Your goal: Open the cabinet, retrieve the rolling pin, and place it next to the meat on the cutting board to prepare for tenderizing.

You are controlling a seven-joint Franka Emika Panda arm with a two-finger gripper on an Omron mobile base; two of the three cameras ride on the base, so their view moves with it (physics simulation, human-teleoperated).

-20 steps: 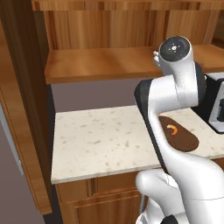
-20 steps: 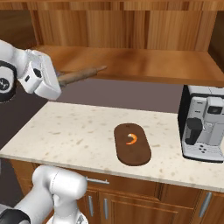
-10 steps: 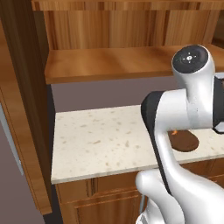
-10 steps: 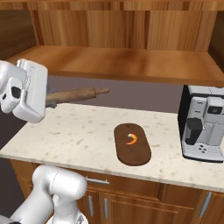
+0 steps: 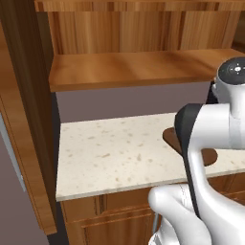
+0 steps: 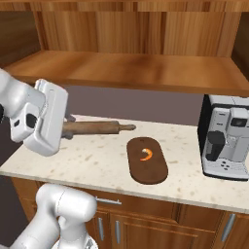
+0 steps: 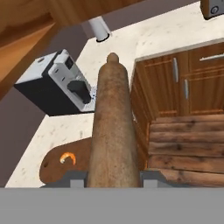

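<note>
Fingers (image 7: 113, 178) clamp the rolling pin (image 6: 95, 128) lengthwise (steady for carrying), poised beside the cutting board (image 6: 147, 160), near the meat (image 6: 146, 154).

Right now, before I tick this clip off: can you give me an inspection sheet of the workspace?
Surface: pale speckled countertop, with base cabinets below.
Job's things: rolling pin held level above the counter, left of the cutting board; the meat lies on the board; cabinet shelf bare, its door swung open at the left base view's left.
Clutter: coffee machine on the counter to the right of the board.
Grippers: gripper, jaws closed on one end of the rolling pin.
Cables: nothing seen.
Surroundings: grey wall under the shelf, wooden floor in the hand view.
</note>
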